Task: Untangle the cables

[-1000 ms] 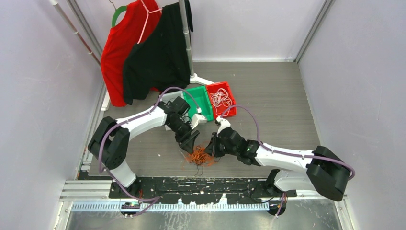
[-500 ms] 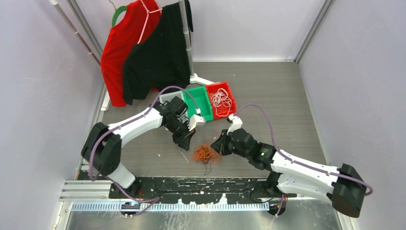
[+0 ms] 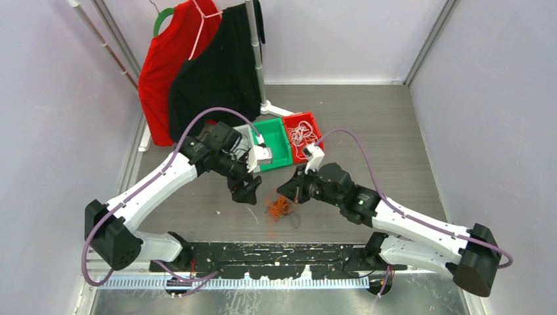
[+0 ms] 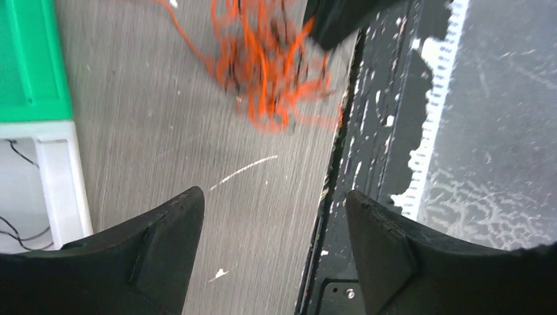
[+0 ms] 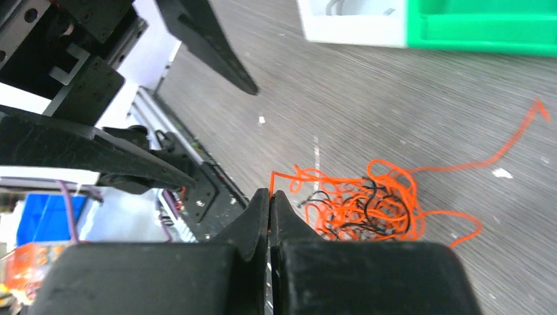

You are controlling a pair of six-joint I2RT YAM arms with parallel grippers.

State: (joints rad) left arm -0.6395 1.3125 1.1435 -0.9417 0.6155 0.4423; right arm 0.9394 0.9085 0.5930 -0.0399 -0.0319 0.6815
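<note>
The cables (image 3: 280, 207) hang as a small snarl of orange and black wires above the grey table, between my two grippers. My right gripper (image 3: 287, 193) sits just over the snarl's right side. In the right wrist view the right gripper (image 5: 270, 194) is shut on a thin orange strand that rises from the cables (image 5: 364, 205). My left gripper (image 3: 247, 191) hangs to the left of the snarl, apart from it. In the left wrist view the left gripper (image 4: 272, 195) stands open and empty, with the cables (image 4: 269, 62) ahead of its fingers.
Behind the arms stand a white bin (image 3: 240, 134), a green bin (image 3: 274, 143) and a red bin (image 3: 303, 139) holding white wires. A rack with a red shirt (image 3: 157, 72) and a black shirt (image 3: 220, 75) stands at the back left. The black base rail (image 3: 276, 252) lies close in front of the snarl.
My left gripper shut and then opened wide, drawing back to the left, empty. My right gripper stayed shut and shifted up, lifting the snarl.
</note>
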